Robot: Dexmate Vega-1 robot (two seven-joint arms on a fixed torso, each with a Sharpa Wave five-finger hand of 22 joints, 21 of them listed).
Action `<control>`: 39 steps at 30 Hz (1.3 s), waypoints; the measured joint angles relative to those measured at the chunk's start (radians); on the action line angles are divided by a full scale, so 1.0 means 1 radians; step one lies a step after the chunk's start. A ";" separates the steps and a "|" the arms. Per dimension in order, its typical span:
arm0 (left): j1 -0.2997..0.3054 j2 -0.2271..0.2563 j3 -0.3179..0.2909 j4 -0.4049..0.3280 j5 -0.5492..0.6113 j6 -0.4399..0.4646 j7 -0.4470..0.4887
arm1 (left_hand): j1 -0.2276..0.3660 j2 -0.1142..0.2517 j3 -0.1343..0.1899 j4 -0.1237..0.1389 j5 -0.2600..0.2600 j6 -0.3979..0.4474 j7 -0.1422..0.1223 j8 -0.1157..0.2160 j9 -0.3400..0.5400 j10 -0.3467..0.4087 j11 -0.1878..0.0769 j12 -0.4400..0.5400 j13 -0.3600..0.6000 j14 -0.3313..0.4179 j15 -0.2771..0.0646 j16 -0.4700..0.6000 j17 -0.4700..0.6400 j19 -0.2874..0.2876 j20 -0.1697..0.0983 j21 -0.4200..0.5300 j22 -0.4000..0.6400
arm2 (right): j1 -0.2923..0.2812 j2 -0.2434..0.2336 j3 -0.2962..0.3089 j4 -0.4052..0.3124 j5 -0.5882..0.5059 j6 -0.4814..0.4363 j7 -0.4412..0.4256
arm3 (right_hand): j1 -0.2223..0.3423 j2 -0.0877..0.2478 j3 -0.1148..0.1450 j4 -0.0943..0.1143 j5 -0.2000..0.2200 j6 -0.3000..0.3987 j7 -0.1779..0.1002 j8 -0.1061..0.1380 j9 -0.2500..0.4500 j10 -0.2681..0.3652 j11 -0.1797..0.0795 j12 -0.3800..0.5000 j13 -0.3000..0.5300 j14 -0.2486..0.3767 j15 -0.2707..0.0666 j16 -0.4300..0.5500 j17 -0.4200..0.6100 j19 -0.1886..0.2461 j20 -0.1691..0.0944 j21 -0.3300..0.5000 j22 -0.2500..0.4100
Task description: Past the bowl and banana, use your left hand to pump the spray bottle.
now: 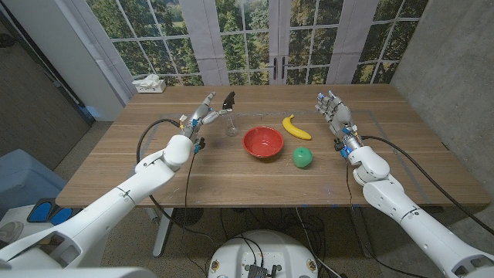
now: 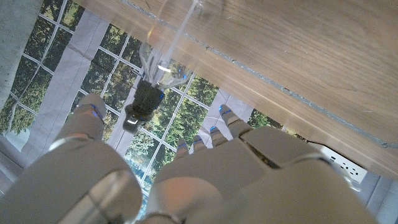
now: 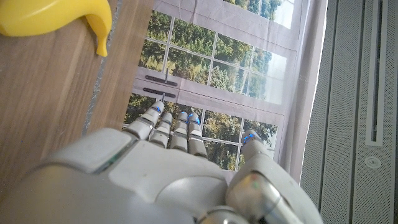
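Nearby, red bowl [image 1: 262, 142], banana [image 1: 296, 127], green ball [image 1: 302, 157] flank spray bottle [image 1: 229, 113].

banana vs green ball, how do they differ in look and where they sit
The banana is yellow, long and curved; the green ball is round. The banana lies farther back on the table, right of the red bowl; the ball sits nearer the robot. Both rest on the wood, apart from the bowl, untouched by either hand.

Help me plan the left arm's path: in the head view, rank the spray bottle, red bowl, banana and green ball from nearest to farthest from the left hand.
Measured from the left hand:
1. Spray bottle, right at its fingers, left half of the table.
2. Red bowl, table middle.
3. Banana, beyond the bowl, toward the right.
4. Green ball, right of the bowl, nearer the front edge; only slightly farther than the banana.
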 measured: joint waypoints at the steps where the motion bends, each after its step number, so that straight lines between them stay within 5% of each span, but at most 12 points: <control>1: 0.000 -0.001 0.003 0.000 0.004 0.002 0.002 | 0.005 -0.005 -0.003 -0.003 0.001 0.000 0.000 0.000 0.000 0.000 0.000 0.000 0.000 0.000 0.000 0.000 0.000 0.000 0.000 0.000 0.000 | -0.001 0.000 0.000 0.000 0.000 0.002 0.001 | 0.000 0.000 -0.001 -0.001 0.000 0.000 0.000 0.000 0.000 0.000 0.000 0.000 0.000 0.000 0.000 0.000 0.000 0.000 0.000 0.000 0.000; 13: -0.006 -0.022 0.029 0.045 0.046 -0.008 0.023 | 0.068 -0.034 -0.073 0.000 0.052 0.000 -0.001 0.000 0.000 0.000 -0.007 0.000 0.000 -0.004 -0.004 0.000 0.000 0.020 -0.020 0.000 0.000 | -0.006 -0.002 0.001 -0.004 -0.006 0.008 0.003 | -0.004 0.004 -0.001 -0.001 0.000 0.000 0.000 0.000 0.000 0.004 0.004 0.000 0.000 0.005 0.005 0.000 -0.005 0.004 0.004 0.000 0.000; 30: -0.059 -0.081 0.067 0.204 0.056 -0.146 0.010 | 0.069 -0.034 -0.169 0.018 0.083 0.000 -0.019 -0.001 0.000 0.000 -0.022 0.000 0.000 -0.004 -0.004 0.000 0.000 0.045 -0.052 0.006 0.000 | 0.003 -0.002 -0.005 -0.001 -0.023 0.005 -0.010 | -0.007 0.007 -0.005 -0.005 0.000 0.005 -0.006 0.000 0.000 0.011 -0.004 0.000 0.000 0.011 0.011 0.007 -0.009 0.004 0.004 0.000 0.000; 39: -0.094 -0.117 0.083 0.306 0.050 -0.183 -0.002 | 0.052 -0.035 -0.213 0.023 0.086 0.000 -0.029 -0.001 0.000 0.000 -0.058 0.005 0.000 0.010 -0.008 0.000 0.000 0.065 -0.071 0.012 0.000 | 0.006 -0.002 -0.006 0.000 -0.033 -0.011 -0.021 | -0.007 0.007 -0.005 -0.005 0.000 0.011 -0.011 0.005 0.000 0.016 0.002 0.008 0.000 0.018 0.010 0.007 -0.009 0.011 0.011 0.000 0.000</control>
